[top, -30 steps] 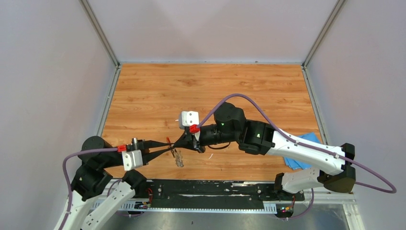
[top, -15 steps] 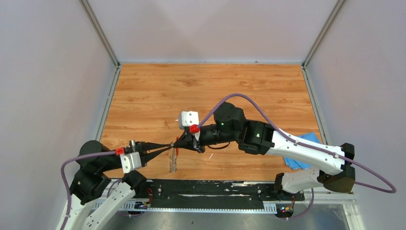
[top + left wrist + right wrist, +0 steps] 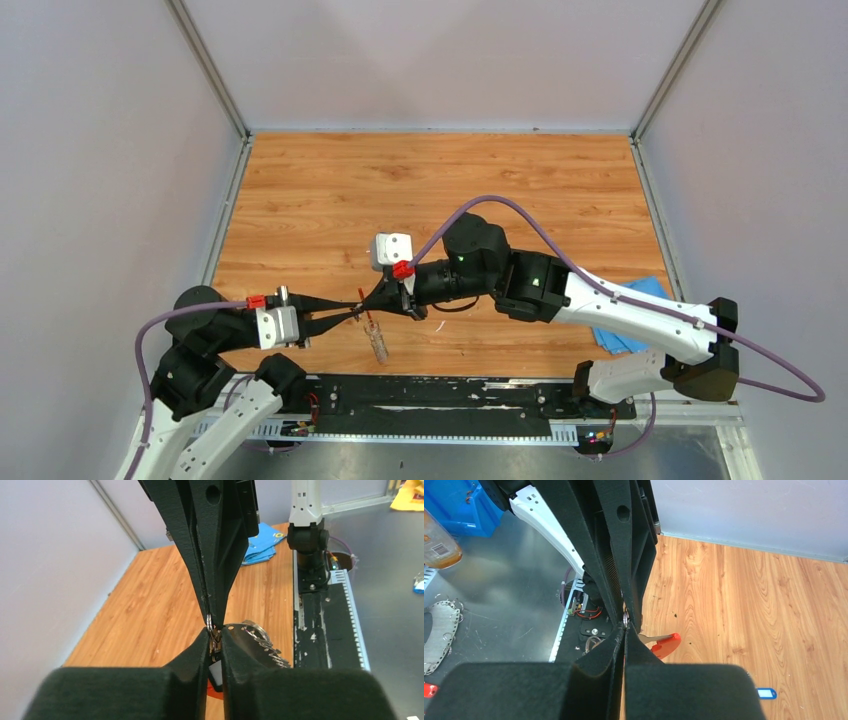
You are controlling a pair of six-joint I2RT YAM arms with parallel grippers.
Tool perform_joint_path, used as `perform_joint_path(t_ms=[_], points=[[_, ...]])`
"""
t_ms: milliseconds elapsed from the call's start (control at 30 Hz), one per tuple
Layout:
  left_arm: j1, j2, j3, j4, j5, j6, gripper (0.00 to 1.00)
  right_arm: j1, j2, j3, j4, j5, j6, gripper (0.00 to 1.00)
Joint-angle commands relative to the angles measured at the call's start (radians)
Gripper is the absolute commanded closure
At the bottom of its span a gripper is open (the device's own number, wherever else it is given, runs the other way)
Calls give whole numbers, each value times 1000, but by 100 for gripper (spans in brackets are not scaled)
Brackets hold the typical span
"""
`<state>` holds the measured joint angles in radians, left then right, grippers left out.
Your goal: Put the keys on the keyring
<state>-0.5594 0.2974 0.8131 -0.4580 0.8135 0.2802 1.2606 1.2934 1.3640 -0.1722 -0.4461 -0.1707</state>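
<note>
Both grippers meet tip to tip above the near middle of the table. My left gripper [image 3: 357, 309] [image 3: 215, 639] is shut on a small silver ring and metal bits of the keyring. Its grey metal fan [image 3: 262, 642] hangs beside the fingers and shows in the top view [image 3: 378, 345]. My right gripper [image 3: 374, 300] [image 3: 625, 626] is shut on the same small ring, with the keyring's red piece [image 3: 665, 644] just beyond its tips. A blue-and-white key [image 3: 766, 693] lies on the wood. The black-headed key shows just beyond my left gripper's fingertips.
A blue cloth [image 3: 628, 318] lies at the table's right edge under the right arm, also in the left wrist view [image 3: 261, 542]. The black base rail [image 3: 430, 395] runs along the near edge. Grey walls enclose the other three sides.
The hanging grey fan swung left and then back right and a little lower. My left wrist shifted slightly. Both grippers stayed shut together at the same spot.
</note>
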Motion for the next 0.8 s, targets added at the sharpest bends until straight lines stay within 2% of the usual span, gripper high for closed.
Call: perform_joint_path(t_ms=[0,67,133,167,200,233,300,367,467,767], points=[[-3,16,4,1,10,-14,93,-9,1,32,22,-13,-5,100],[-3,23,7,-5,-10,-10,97,-9,-2,32,19,-3,-8,100],[-3,28,13,-20,-18,-8,96,-9,-6,31,19,6,-12,100],[-4,29,15,-32,-14,-5,91,-9,-8,30,17,10,-13,100],[-4,29,17,-34,-4,-9,78,-9,-9,30,16,12,-14,100],[-4,26,17,-35,6,-15,69,-9,-9,30,15,12,-16,100],[-4,19,14,-27,30,-28,61,-9,-8,28,15,12,-16,100],[-3,16,14,-19,49,-46,59,-9,-7,27,14,11,-19,100],[-4,19,15,-14,41,-64,64,-9,-7,25,13,12,-20,100],[-3,24,15,-49,-36,-47,90,-9,-11,23,9,23,-28,100]])
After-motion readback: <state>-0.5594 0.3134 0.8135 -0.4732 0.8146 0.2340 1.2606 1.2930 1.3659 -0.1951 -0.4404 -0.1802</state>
